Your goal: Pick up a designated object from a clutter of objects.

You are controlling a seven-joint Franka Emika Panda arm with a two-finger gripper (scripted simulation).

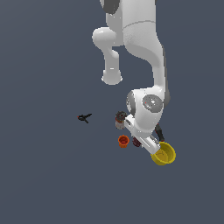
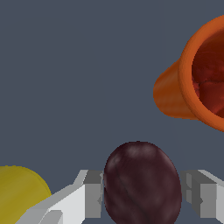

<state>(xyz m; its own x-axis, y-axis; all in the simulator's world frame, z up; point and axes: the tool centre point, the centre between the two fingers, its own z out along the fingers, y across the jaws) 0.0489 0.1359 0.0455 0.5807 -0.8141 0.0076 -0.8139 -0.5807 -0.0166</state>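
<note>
Fingers (image 2: 142, 197) spread wide, straddling the maroon ball (image 2: 142, 183), one pad (image 2: 92, 192) on each side with slim gaps; no contact visible yet. Ball resting on the table (image 2: 78, 78), between the orange cup (image 2: 192, 87) and the yellow pan (image 2: 19, 192), largely hidden beneath the wrist in the exterior view. Likely risks: round, bumpy surface squirting out under an off-centre squeeze; rolling toward the cup; too shallow a grip letting go on the lift.

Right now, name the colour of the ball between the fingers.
Dark maroon ball, clearest in the wrist view.
</note>
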